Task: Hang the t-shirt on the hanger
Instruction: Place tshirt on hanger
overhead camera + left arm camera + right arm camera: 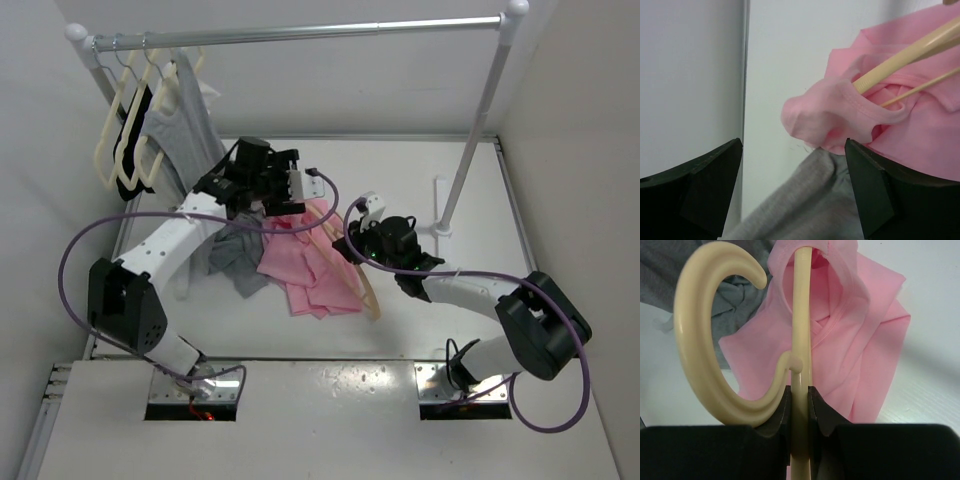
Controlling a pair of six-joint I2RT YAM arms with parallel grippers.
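We see the right gripper [800,402] clamped tight on the hanger [801,315], on its bar right where the hook joins; the hook curls to the left in the wrist view. The bar runs up into the neck opening of the pink t-shirt [865,340], w/ fabric bunched round it. The shirt lies crumpled mid-table [400,170], and one hanger arm sticks out bare toward the near side. The left gripper [794,150] is spread wide and grips nothing, hovering at the collar. A collar fold sits ahead of its fingers [705,190]; touching or not, we can't tell. A grey garment [810,200] lies just beside the shirt, partly under it. Back left: cream hangers [125,140] on the rail [300,32].
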